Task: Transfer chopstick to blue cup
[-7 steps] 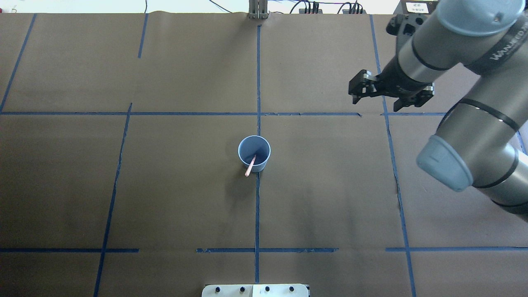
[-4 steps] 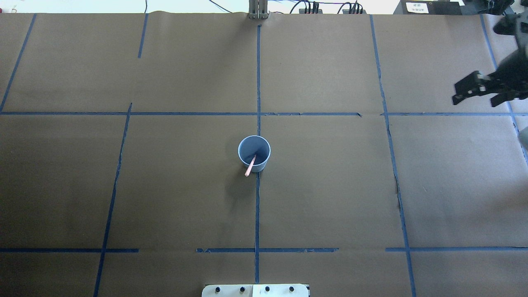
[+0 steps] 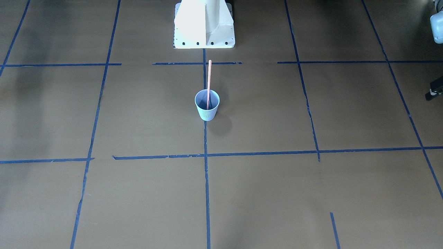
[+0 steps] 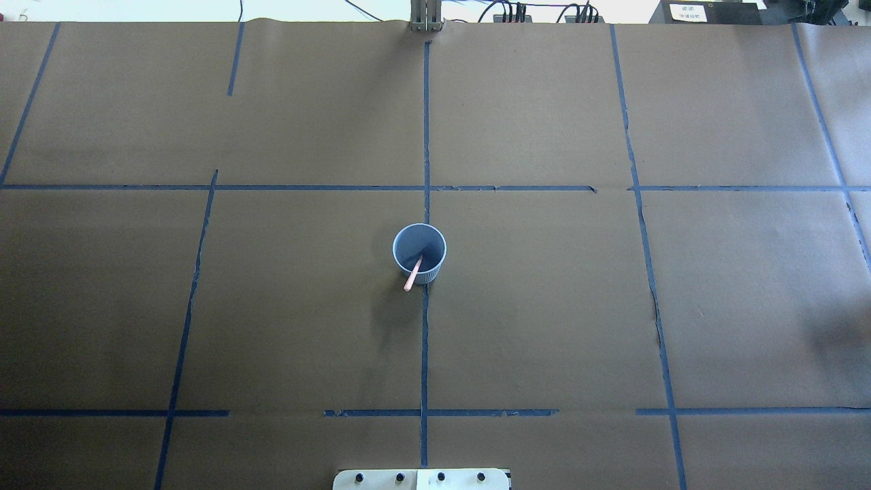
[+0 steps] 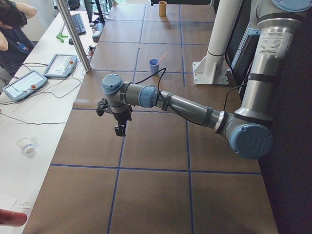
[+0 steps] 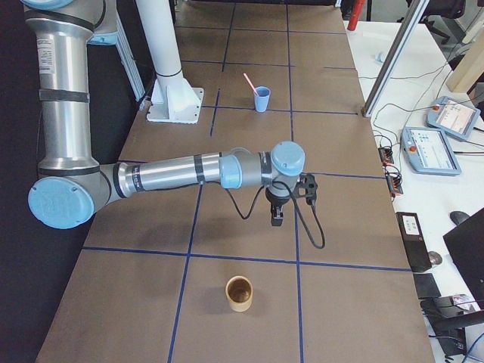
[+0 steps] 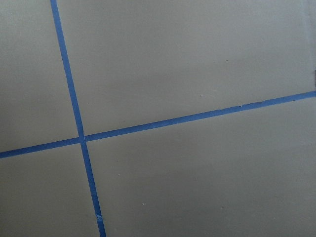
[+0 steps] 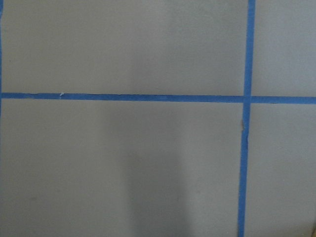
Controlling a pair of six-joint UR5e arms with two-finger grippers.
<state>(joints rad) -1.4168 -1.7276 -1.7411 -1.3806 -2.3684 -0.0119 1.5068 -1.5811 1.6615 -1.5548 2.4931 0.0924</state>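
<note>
Nearest: withdrew rt gripper (image 6: 277, 217) out of overhead view w/in last sec, still moving over table (image 4: 544, 306); couldn't tell open or closed, same w/ left gripper (image 5: 120, 128). Farther back: left chopstick (image 4: 413, 274) leaning inside blue cup (image 4: 430, 274), unmoved. Looked like transfer done.

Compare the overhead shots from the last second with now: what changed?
The right arm swung off toward the overhead view's right edge and has left that view entirely. The right gripper now shows only in the exterior right view and at the very top edge of the exterior left view. Nothing was taken hold of or let go. The chopstick and the blue cup stayed put, the stick leaning in the cup as before.
</note>
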